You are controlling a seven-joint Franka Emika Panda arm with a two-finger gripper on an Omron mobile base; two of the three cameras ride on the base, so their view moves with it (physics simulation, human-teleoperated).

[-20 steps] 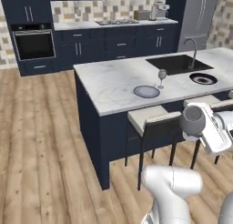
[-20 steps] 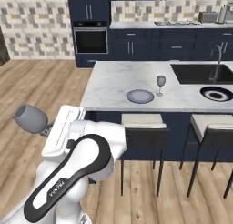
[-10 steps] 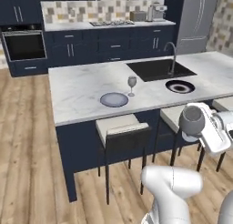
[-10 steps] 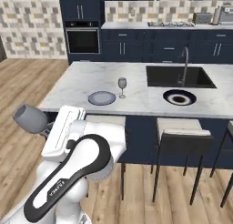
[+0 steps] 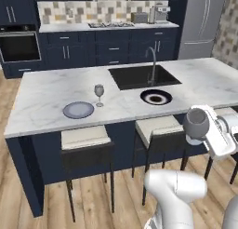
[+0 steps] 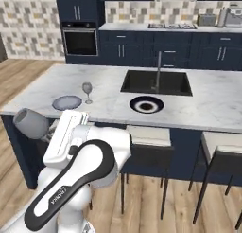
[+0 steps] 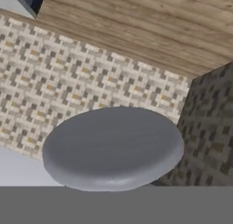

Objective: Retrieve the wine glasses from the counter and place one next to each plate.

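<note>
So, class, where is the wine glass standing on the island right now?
The standing wine glass sits on the island's left part, just right of the pale plate and left of the sink.

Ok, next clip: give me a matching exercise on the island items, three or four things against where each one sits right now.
Things:
1. pale blue-grey plate
2. standing wine glass
3. carried wine glass
4. white plate with dark ring

Places:
A. in the gripper, off the island, over the stools
B. on the island just in front of the sink
C. near the island's front edge, above the left stool
D. upright, right beside the pale plate

Pairs: 1-C, 2-D, 3-A, 4-B
</note>
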